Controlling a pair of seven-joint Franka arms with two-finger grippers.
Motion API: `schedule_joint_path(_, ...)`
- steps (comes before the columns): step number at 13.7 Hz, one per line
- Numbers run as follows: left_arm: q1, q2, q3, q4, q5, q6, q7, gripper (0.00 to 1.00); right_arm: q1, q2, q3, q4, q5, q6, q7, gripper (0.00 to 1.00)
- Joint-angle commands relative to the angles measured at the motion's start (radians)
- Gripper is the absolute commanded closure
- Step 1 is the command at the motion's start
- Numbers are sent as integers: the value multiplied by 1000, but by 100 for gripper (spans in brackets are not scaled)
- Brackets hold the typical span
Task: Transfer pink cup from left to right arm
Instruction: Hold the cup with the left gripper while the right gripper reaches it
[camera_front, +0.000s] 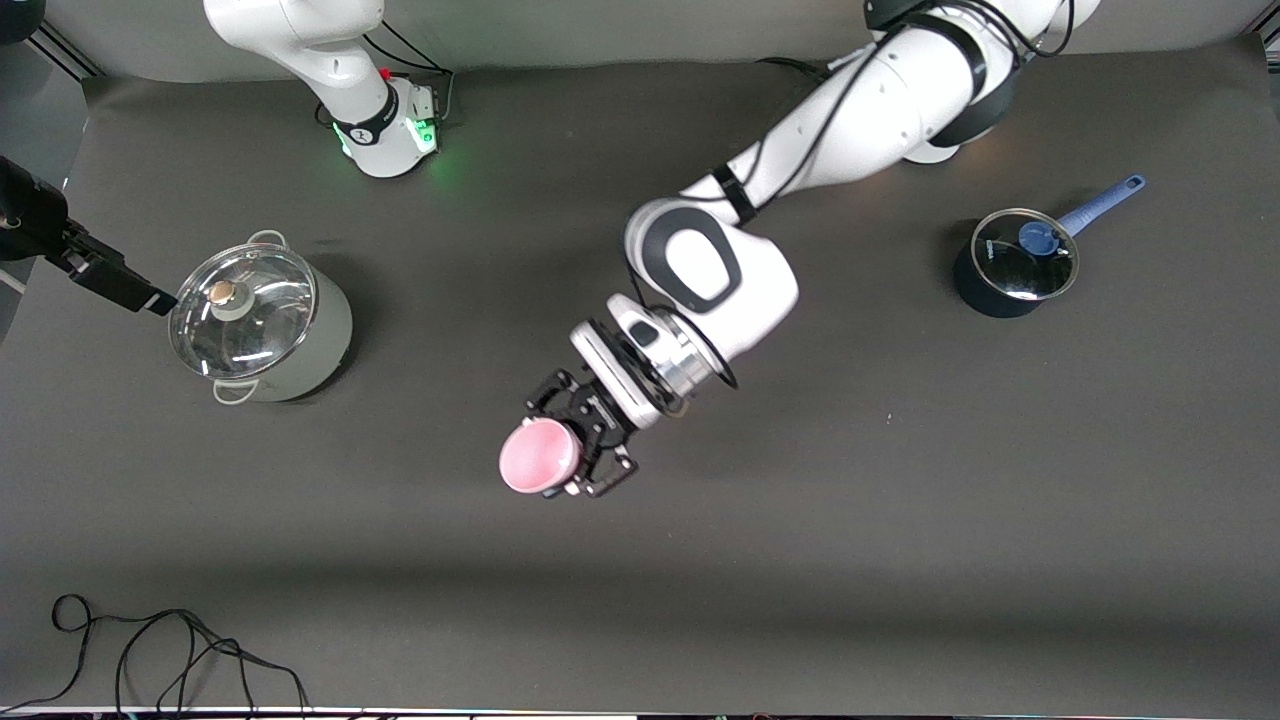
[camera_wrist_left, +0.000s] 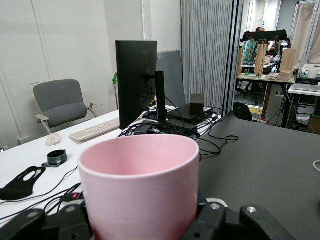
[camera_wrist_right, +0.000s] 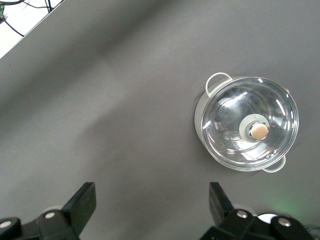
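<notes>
The pink cup stands upright, mouth up, gripped from the side by my left gripper over the middle of the table. In the left wrist view the cup fills the space between the black fingers of the left gripper, which is shut on it. My right gripper is high up over the right arm's end of the table, beside the steel pot. In the right wrist view the right gripper is wide open and empty, looking down on the dark mat.
A steel pot with a glass lid stands toward the right arm's end; it also shows in the right wrist view. A small blue saucepan with lid stands toward the left arm's end. A black cable lies near the front edge.
</notes>
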Motion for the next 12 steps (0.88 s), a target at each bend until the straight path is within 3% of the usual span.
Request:
schedule_joint_path(1, -82, -11, 50, 53, -4, 73, -65, 100, 5, -1, -1, 24, 15, -18, 24, 0)
schedule_joint_path(4, -154, -25, 173, 62, 10, 99, -187, 100, 18, 18, 16, 93, 82, -18, 122, 0)
schedule_joint_path(6, -194, -25, 242, 62, 51, 98, -281, 100, 99, 64, 25, 157, 87, -18, 211, 0)
schedule_joint_path(8, -208, -24, 268, 62, 73, 98, -327, 100, 184, 116, 26, 219, 87, -18, 308, 0)
schedule_joint_path(12, -208, -25, 267, 62, 77, 98, -329, 100, 288, 331, 31, 449, 86, -18, 504, 0)
